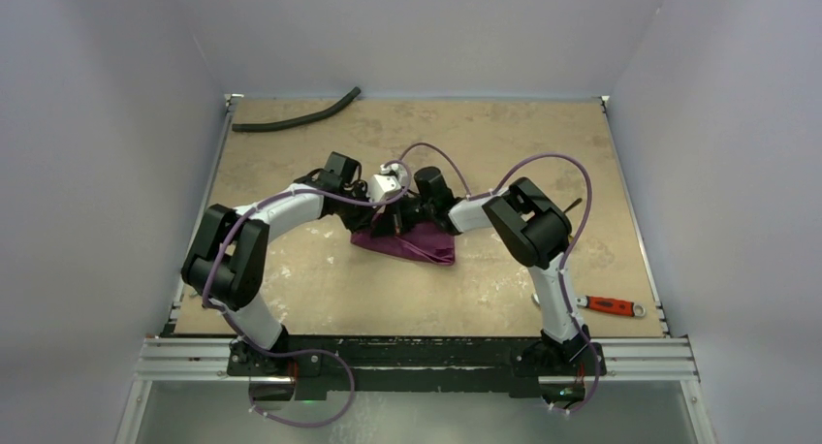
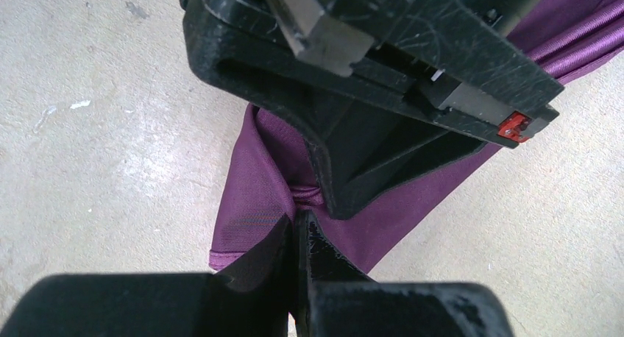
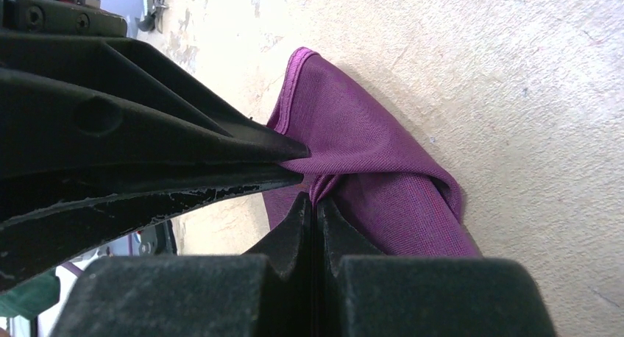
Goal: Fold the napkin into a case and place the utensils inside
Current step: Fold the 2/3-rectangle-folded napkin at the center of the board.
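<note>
In the centre of the top view, the napkin lies bunched, apparently folded, partly hidden under the 2 wrists. The left gripper and right gripper meet nearly tip to tip, each clamped tight on a pinch of the cloth.

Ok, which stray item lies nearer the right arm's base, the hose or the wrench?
The red-handled wrench, by the near right edge; the black hose lies at the far left corner.
</note>
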You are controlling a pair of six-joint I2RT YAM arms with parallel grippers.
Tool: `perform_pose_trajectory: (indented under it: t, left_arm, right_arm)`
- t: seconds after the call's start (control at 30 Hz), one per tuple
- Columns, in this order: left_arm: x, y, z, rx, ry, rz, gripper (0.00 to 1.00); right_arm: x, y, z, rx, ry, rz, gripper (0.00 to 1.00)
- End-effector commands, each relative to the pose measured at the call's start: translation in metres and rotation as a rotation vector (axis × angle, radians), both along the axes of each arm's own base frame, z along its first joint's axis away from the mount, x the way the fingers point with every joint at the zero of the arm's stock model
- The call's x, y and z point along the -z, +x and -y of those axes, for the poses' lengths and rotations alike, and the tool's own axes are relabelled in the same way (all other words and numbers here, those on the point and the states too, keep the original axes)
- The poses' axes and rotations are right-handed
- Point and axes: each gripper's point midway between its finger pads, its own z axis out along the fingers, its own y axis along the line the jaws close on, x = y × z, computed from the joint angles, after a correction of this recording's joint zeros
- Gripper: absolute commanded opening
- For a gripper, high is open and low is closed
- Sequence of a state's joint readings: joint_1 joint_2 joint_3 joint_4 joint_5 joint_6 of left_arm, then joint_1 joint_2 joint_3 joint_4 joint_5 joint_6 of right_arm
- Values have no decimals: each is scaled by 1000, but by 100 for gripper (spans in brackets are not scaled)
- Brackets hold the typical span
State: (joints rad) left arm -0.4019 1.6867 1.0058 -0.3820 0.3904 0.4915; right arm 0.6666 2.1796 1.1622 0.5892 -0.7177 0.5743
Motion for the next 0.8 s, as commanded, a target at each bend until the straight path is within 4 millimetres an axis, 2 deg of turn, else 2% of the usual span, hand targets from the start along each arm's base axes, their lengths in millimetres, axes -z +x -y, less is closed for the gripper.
perform_pose_trajectory:
  t: [0.0, 0.27, 0.57, 0.77]
  left_arm:
    - [-9, -4, 10, 49, -48, 13, 0]
    - [-9, -6, 9, 77, -35, 3, 0]
    - [-9, -13, 9, 134, -29, -18, 0]
    - [0, -26, 8, 196, -5, -61, 0]
  right_arm:
    - [22, 3, 5, 22, -85, -17, 0]
    - [4, 11, -6, -35, -74, 5, 0]
    - [23, 20, -9, -55, -86, -21, 0]
    - [16, 21, -11, -67, -17, -44, 0]
